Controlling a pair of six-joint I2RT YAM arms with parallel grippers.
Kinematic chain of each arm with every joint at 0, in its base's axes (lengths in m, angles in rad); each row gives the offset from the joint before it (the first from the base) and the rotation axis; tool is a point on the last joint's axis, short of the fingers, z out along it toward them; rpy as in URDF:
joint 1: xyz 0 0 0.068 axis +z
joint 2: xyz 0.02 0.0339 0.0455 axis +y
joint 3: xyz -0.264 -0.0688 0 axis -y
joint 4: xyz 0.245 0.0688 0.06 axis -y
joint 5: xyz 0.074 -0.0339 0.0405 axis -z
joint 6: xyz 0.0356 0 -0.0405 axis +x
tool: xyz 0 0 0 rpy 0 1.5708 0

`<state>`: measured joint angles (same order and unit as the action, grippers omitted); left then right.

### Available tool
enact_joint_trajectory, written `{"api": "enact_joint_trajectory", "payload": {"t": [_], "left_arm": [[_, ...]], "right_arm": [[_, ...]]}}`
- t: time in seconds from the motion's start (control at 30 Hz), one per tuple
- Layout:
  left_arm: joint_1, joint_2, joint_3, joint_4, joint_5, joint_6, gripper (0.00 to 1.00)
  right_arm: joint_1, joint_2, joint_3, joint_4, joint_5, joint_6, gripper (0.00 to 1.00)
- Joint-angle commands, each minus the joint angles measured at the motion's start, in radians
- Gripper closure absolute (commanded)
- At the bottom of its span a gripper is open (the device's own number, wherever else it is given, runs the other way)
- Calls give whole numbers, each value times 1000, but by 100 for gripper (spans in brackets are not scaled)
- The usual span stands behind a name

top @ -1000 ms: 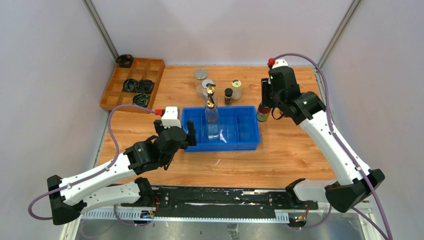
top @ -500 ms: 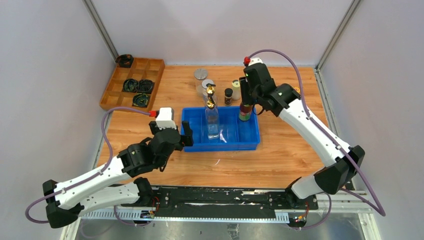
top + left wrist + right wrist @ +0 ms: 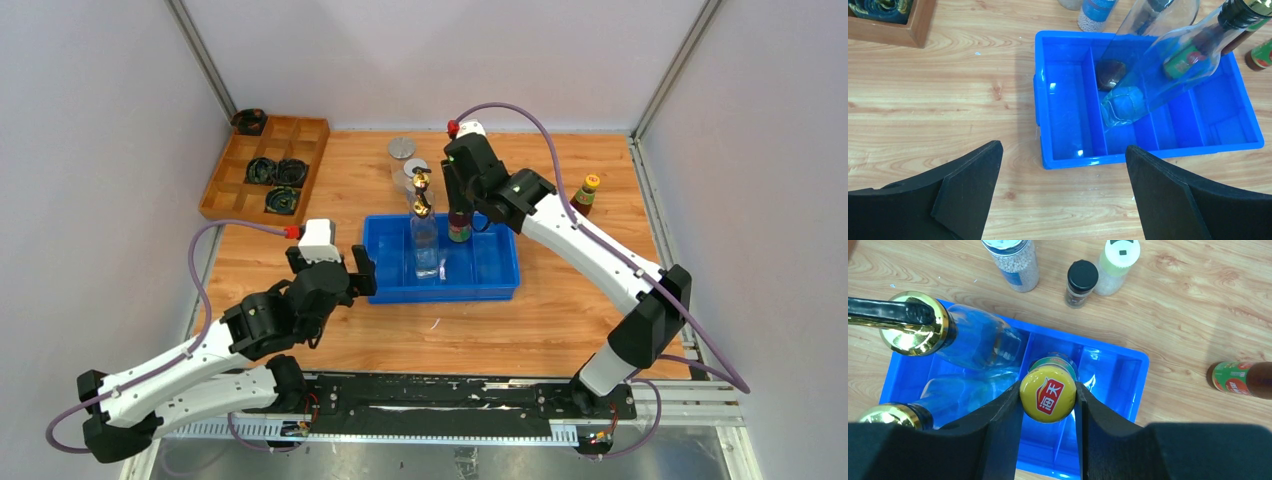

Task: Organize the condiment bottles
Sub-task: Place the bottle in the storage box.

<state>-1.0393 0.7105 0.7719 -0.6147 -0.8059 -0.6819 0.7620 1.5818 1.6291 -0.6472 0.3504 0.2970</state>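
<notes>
I had the right end effector (image 3: 1048, 390) clamped on the yellow-capped sauce bottle (image 3: 1049, 399) hanging below it over the blue bin (image 3: 1134, 365), and judged a careless descent could knock the tall glass bottle (image 3: 975, 342) just left of it.

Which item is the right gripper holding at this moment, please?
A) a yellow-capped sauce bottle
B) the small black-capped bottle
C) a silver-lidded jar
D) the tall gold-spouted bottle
A: in the right wrist view, the right gripper is closed on the cap of a yellow-capped sauce bottle, over the blue bin.
</notes>
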Motion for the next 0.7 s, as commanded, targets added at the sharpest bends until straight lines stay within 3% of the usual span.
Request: {"api": "enact_joint_trajectory", "payload": {"t": [0.0, 0.67], "left_arm": [[-2, -26, -12, -30, -35, -15, 0], [-2, -30, -40, -40, -55, -15, 0]], "right_arm": [[24, -9, -9, 139, 71, 14, 91], [27, 23, -240, 412, 87, 4, 92]]}}
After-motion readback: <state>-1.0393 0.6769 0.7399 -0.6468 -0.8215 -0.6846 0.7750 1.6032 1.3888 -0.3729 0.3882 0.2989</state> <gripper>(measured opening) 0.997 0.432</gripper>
